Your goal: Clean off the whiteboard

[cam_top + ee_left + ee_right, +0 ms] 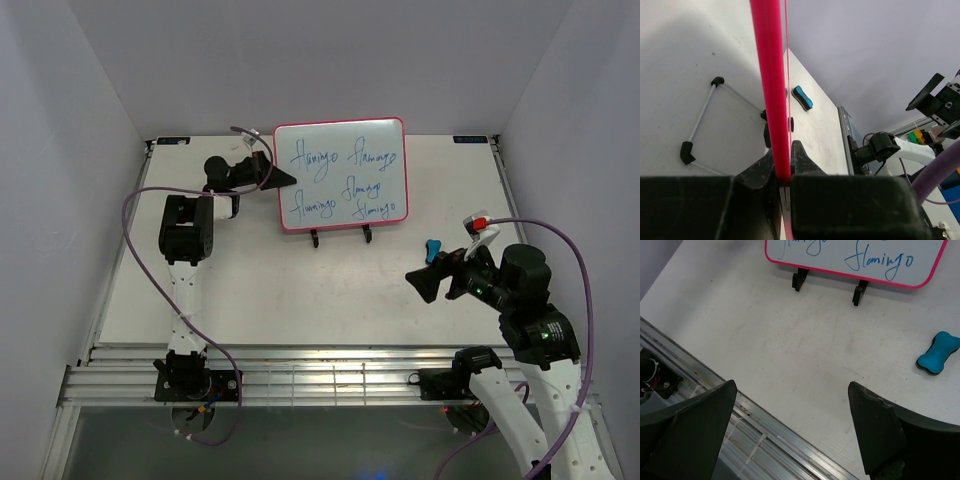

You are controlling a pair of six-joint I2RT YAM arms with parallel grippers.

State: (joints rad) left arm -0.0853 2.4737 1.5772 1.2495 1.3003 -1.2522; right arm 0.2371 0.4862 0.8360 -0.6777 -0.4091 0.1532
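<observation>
left arm [187, 235] first: boxy black joint housings, white links between them, a black base plate low down. a purple cable [135, 205] loops off its side. the left hand [782, 155] is matte black and chunky, with wedge-shaped fingers. over on the right arm [530, 320] it's the same black-and-white build, with a second purple cable [585, 290] and a small red tab [479, 222] on a white wrist piece. right hand [790, 430]: black tapered fingers, one edge roughened.

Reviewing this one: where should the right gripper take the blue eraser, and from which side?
Across its narrow waist, from above. The eraser lies flat on the table, bone-shaped; the pinched middle should suit the open right gripper, and the wider ends would likely stop it slipping.
</observation>
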